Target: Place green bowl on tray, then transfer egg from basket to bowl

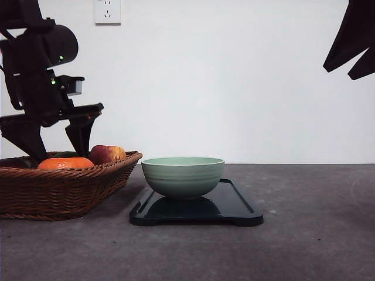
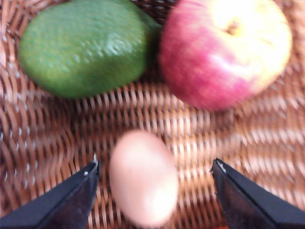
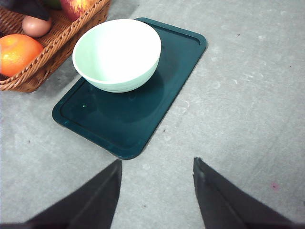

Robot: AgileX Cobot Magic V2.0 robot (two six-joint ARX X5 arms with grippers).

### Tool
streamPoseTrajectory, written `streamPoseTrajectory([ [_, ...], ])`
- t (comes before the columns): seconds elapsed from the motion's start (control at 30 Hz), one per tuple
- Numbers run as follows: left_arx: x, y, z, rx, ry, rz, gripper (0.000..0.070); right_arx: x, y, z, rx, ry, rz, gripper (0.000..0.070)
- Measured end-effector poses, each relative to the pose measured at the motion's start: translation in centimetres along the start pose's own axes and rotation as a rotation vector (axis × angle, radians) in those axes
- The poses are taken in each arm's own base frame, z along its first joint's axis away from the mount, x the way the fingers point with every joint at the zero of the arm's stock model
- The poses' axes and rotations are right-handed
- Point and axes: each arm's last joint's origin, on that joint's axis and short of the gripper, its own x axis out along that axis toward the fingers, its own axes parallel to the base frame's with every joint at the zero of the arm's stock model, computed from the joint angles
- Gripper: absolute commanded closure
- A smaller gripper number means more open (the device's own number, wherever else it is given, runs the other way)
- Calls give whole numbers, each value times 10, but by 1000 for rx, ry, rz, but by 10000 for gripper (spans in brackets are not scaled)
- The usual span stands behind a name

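green bowl is seated on tray, ready for filling | egg in basket is straddled by parted left gripper, seemingly untouched | right gripper is held open, clear of the tray

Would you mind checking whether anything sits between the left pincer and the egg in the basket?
Nothing visible does. The left pincer is open with the egg between its fingertips; the avocado and apple lie farther off on the basket weave.
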Motion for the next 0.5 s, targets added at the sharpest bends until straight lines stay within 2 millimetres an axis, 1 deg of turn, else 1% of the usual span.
streamPoseTrajectory([
  [0.23, 22, 2, -4, -3, 53, 9, 222, 0, 0, 0, 1, 4, 0, 411],
  [0.3, 26, 2, -5, -4, 60, 10, 223, 0, 0, -1, 1, 8, -1, 411],
  [0.43, 25, 2, -4, -7, 55, 10, 233, 0, 0, -1, 1, 8, -1, 411],
  [0.5, 25, 2, -4, -12, 52, 9, 267, 0, 0, -1, 1, 8, -1, 411],
])
